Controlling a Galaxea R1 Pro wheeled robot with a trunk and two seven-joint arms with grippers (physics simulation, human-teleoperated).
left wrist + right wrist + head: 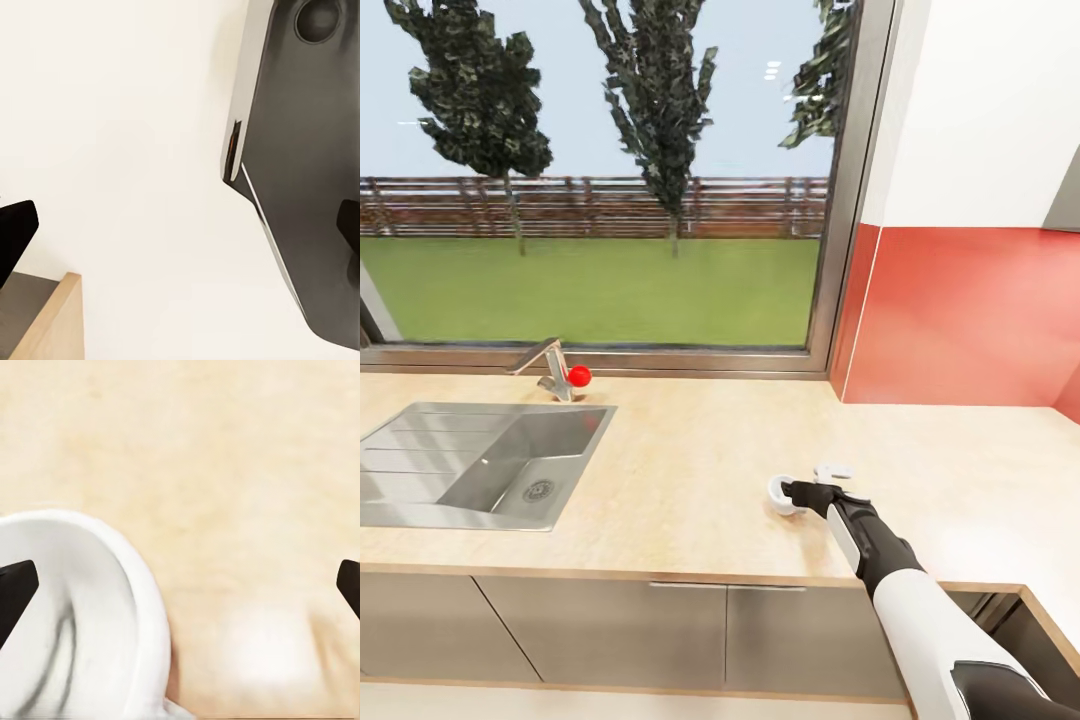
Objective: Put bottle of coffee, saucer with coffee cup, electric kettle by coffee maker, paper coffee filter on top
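On the countertop [690, 470], at about 4 o'clock from the sink [480, 465], the right gripper [807, 490] is hovering with its jaws spread wide. One fingertip [15, 589] is sitting over the white coffee cup [90, 622], the other is apart from it. For the left gripper [180, 232], the jaws are also standing apart.

Table [690, 470]: pale beige with a faint mottled grain. Sink [420, 440]: brushed grey steel; tap [545, 368] grey with a red knob [579, 376]. Cabinet fronts [610, 630] below: flat grey-brown. Wall panel [970, 315] at far right: red, white above it. Right arm [905, 590]: white shell, black at the wrist. Right gripper [810, 485]: black, fingertips included. Cup [82, 622]: plain white, grey shading inside. Window view: green lawn, brown fence [600, 205], dark green trees, pale blue sky.
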